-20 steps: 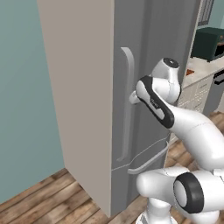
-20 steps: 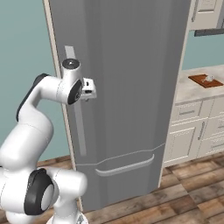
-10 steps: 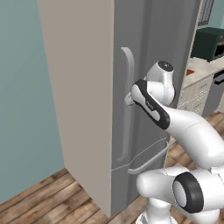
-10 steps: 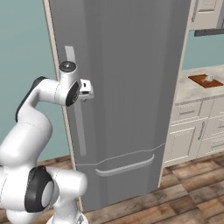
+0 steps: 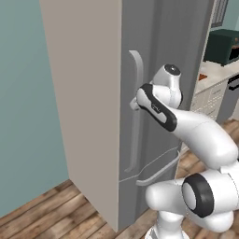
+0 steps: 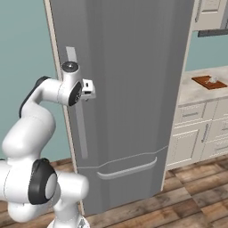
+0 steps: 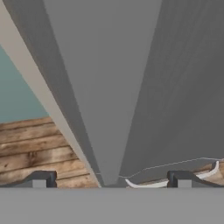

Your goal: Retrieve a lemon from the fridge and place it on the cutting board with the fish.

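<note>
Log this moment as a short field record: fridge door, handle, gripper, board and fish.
fridge door: fridge is shut
handle: long vertical handle on the door's edge, with the gripper straddling it
gripper: gripper open, one fingertip on each side of the handle
cutting board: cutting board on the counter right of the fridge
fish: fish lies on the board

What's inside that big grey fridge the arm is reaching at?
Nothing inside shows: the fridge door is closed, so its contents are hidden. The open gripper straddles the long vertical handle. The cutting board sits on the counter beside it.
</note>
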Controlling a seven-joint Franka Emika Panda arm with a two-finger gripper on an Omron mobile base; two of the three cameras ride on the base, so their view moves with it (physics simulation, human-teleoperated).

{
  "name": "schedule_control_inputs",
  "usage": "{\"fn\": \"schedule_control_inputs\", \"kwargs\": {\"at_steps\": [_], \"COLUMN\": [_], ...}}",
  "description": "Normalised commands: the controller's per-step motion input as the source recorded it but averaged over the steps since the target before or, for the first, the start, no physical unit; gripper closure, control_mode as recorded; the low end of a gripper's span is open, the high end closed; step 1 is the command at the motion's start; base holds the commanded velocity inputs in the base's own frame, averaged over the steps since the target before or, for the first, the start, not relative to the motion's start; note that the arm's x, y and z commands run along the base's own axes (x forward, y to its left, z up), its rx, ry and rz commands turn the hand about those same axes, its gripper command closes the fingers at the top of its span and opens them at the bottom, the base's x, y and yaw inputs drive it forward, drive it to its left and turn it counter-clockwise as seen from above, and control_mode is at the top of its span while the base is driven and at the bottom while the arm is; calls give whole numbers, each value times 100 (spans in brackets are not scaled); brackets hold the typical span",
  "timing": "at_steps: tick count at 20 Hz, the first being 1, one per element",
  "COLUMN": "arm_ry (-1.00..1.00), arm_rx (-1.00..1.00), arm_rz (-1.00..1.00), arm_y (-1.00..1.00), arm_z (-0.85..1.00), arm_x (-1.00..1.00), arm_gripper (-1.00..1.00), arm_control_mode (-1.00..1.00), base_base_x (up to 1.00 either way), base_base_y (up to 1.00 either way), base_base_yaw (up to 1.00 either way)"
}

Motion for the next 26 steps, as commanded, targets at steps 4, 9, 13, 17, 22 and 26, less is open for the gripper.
{"fn": "schedule_control_inputs", "kwargs": {"at_steps": [4, 9, 13, 17, 22, 26], "arm_ry": [-1, -3, -6, -3, 0, 0], "arm_rx": [4, 5, 3, 2, 1, 6], "arm_rz": [0, 0, 0, 0, 0, 5], "arm_y": [14, 12, 2, 0, 0, 0], "arm_z": [0, 0, -3, -2, -8, -8], "arm_x": [7, 13, 17, 22, 17, 31], "arm_gripper": [-100, -100, -100, -100, -100, -100], "arm_control_mode": [-100, -100, -100, -100, -100, -100], "base_base_x": [0, 0, 0, 0, 0, 0], "base_base_y": [0, 0, 0, 0, 0, 0], "base_base_yaw": [0, 0, 0, 0, 0, 0]}}
